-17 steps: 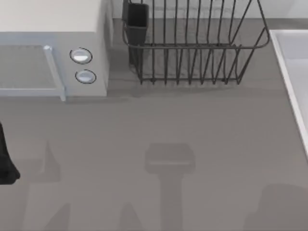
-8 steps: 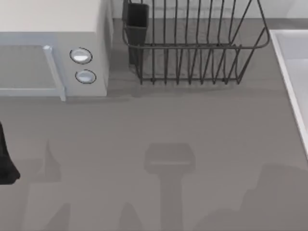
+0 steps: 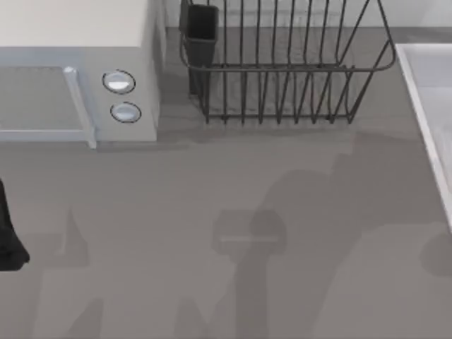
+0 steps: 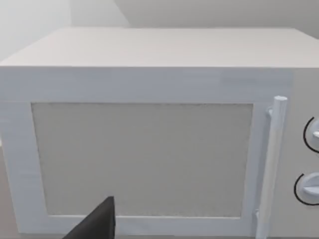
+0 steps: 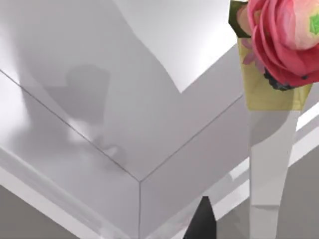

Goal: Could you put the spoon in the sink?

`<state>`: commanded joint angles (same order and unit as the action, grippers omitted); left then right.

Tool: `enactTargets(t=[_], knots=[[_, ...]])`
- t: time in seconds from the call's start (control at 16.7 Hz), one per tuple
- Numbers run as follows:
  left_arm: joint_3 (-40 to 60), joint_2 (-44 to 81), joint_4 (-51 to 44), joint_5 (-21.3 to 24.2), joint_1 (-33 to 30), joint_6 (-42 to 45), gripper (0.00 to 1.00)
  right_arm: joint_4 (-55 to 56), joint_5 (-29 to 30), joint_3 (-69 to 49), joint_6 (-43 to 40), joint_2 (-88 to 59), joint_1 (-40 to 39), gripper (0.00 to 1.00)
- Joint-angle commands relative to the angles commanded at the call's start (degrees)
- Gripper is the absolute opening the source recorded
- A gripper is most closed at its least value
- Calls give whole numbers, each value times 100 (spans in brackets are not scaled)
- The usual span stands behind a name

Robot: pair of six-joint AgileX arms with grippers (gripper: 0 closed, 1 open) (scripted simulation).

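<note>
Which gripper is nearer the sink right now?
Right. The right gripper hangs directly over the sink, its wrist view looking into the basin. The left gripper faces the microwave on the table's opposite, left side.

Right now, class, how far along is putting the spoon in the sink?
Done: no spoon lies in the sink yet. In hand: the right wrist view faces the basin, beside a pale flower-topped stem, possibly the spoon. Left: setting it inside. Left arm is parked by the microwave.
</note>
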<state>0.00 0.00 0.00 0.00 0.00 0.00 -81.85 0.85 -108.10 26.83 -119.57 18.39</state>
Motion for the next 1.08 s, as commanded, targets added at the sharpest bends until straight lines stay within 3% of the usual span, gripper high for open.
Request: enactTargets(t=[0.3, 0.54, 0.78, 1.08], knots=[[0, 0, 0, 0, 0, 0, 100, -926, -3, -3165, 419, -2014, -426, 0], [0, 0, 0, 0, 0, 0, 100, -1388, 9, -4927, 675, -3162, -723, 0], [0, 0, 0, 0, 0, 0, 100, -1571, 28, -5751, 804, -3713, -897, 0], [0, 0, 0, 0, 0, 0, 100, -1571, 22, -5799, 821, -3748, -879, 0]])
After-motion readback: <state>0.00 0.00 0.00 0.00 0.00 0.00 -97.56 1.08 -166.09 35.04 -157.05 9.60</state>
